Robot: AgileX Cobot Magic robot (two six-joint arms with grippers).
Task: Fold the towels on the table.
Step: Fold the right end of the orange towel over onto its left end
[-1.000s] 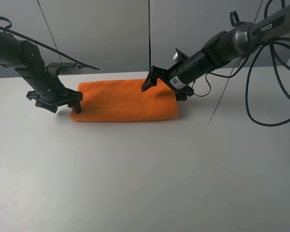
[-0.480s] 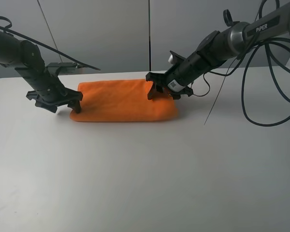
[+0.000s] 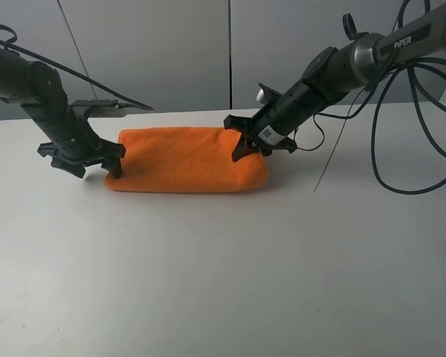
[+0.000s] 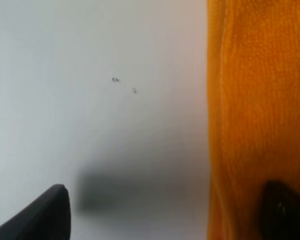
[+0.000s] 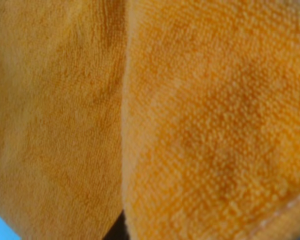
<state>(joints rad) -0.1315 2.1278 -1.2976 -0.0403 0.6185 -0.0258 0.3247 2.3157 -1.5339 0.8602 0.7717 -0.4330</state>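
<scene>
The orange towel [image 3: 182,160] lies on the white table [image 3: 223,268] as a long folded strip, towards the back. My left gripper [image 3: 97,165] is open at the strip's left end. In the left wrist view [image 4: 165,215] one fingertip [image 4: 285,212] is over the towel [image 4: 255,100] and the other is over bare table [image 4: 90,75]. My right gripper [image 3: 239,140] pinches the strip's right end with its fingers nearly closed. The right wrist view is filled with towel [image 5: 200,125], showing a fold line and a hem; its fingers are hidden there.
Black cables [image 3: 401,149] hang from the right arm over the table's back right. A grey wall stands just behind the table's far edge [image 3: 178,111]. Bare white tabletop stretches in front of the towel.
My right gripper closed on the towel's right end. The strip slid a little to the left and its right end bunched. My left gripper edged left.
</scene>
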